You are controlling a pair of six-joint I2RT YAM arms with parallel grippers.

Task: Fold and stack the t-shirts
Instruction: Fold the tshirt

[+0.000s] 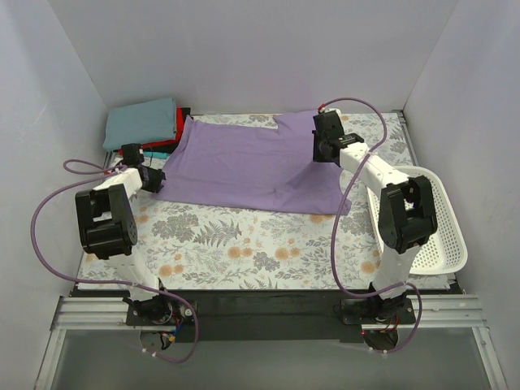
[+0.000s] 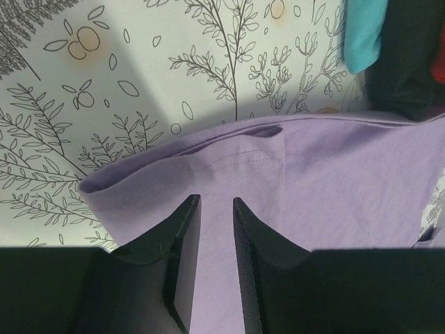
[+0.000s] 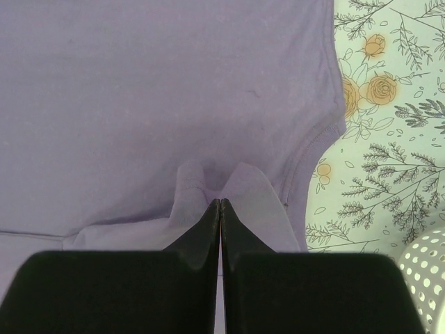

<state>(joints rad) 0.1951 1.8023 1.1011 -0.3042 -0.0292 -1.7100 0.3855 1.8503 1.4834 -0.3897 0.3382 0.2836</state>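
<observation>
The lavender t-shirt (image 1: 252,166) lies spread flat at the back middle of the table. My right gripper (image 1: 325,140) is at its far right part, and in the right wrist view it (image 3: 220,200) is shut on a pinched-up fold of the lavender cloth (image 3: 174,104) near a curved hem. My left gripper (image 1: 151,177) is at the shirt's left edge. In the left wrist view it (image 2: 215,200) stands narrowly open over the lavender cloth (image 2: 334,181) just behind the hem, with cloth showing in the gap. Folded shirts are stacked at the back left, grey-blue (image 1: 142,122) over red (image 1: 184,126).
A white mesh basket (image 1: 443,236) stands at the right edge and shows in the right wrist view (image 3: 424,271). The stack's teal (image 2: 361,35), black (image 2: 403,69) and red (image 2: 438,66) edges lie just beyond the left gripper. A floral tablecloth (image 1: 244,244) covers the table; walls enclose three sides.
</observation>
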